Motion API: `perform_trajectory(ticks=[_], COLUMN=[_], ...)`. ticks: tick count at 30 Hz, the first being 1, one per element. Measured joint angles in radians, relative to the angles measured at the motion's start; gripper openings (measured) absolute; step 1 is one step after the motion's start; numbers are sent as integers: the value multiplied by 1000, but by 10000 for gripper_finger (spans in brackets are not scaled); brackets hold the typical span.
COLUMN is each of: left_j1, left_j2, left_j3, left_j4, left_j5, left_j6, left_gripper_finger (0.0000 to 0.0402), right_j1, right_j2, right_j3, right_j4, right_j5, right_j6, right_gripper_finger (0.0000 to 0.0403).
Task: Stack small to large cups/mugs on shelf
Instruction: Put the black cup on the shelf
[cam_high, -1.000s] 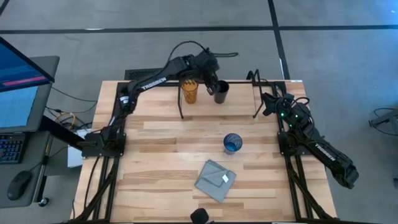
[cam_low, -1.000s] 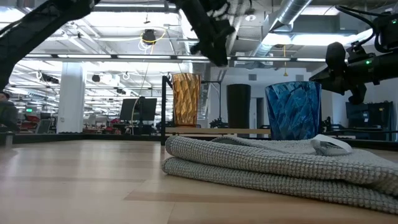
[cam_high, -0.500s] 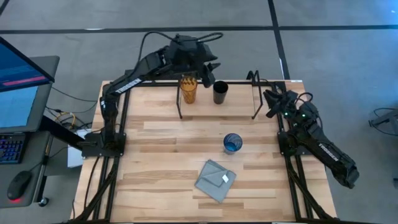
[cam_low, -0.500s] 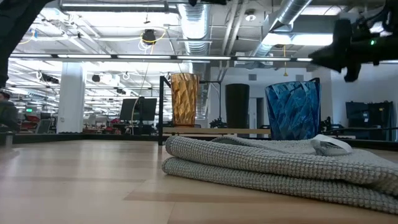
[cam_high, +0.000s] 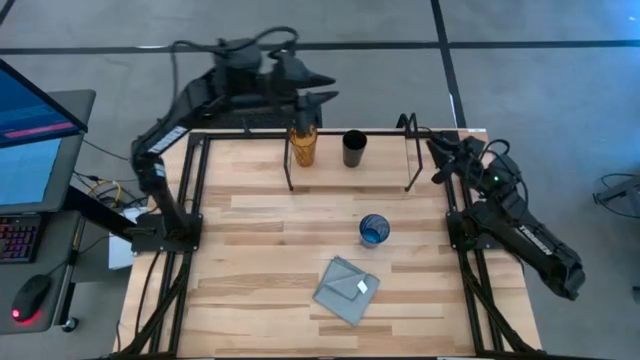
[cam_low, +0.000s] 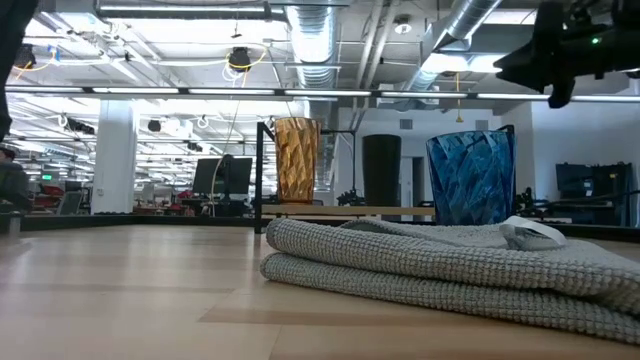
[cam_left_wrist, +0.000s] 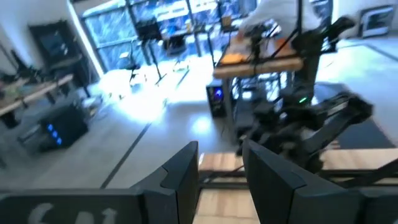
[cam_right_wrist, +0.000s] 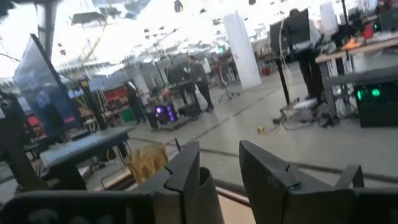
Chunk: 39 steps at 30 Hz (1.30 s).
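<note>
On the shelf (cam_high: 380, 168) at the table's far edge, the amber tumbler (cam_high: 304, 146) and the black cup (cam_high: 353, 148) stand upright side by side. They also show in the low view as the amber tumbler (cam_low: 298, 160) and the black cup (cam_low: 383, 170). The blue cup (cam_high: 374, 230) stands upright on the tabletop mid-table. My left gripper (cam_high: 325, 87) hangs open, raised beyond the far edge above the tumbler. My right gripper (cam_high: 436, 155) is open in the air by the shelf's right post, touching nothing.
A folded grey cloth (cam_high: 347, 290) lies on the table nearer than the blue cup. The shelf's black posts (cam_high: 291, 165) and rail frame the two cups. A monitor and desk stand off the table's left side. Bare tabletop lies left of the cloth and blue cup.
My left gripper has drawn away from the black cup, rising and swinging toward the far-left, beyond the table's far edge. The black cup stays standing on the shelf. My right gripper has risen a little and shifted toward the far edge.
</note>
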Motion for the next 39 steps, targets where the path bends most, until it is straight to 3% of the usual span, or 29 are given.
perform_trajectory(ticks=[5,9,12,17,23,32,39], left_j1=[0,-3,-9,-9,-9,-9,-9], left_j2=[-80,-171,-276,-504,-747,-994,-1159], left_j3=[-6,-112,-274,-654,-1037,-1431,-1679], left_j4=[-107,-111,1,276,471,570,693], left_j5=[-54,-91,-106,-151,-224,-289,-344], left_j6=[0,-14,-27,-51,-93,-171,-191], left_gripper_finger=[119,119,119,119,119,119,119], right_j1=[0,0,0,1,1,10,93], right_j2=[96,168,217,283,341,511,664], right_j3=[14,14,14,14,45,232,347], right_j4=[40,125,208,345,383,190,110], right_j5=[1,-2,-15,-65,-93,-110,-103], right_j6=[-6,-6,-6,-6,-6,-8,-7], right_gripper_finger=[136,136,136,136,136,136,136])
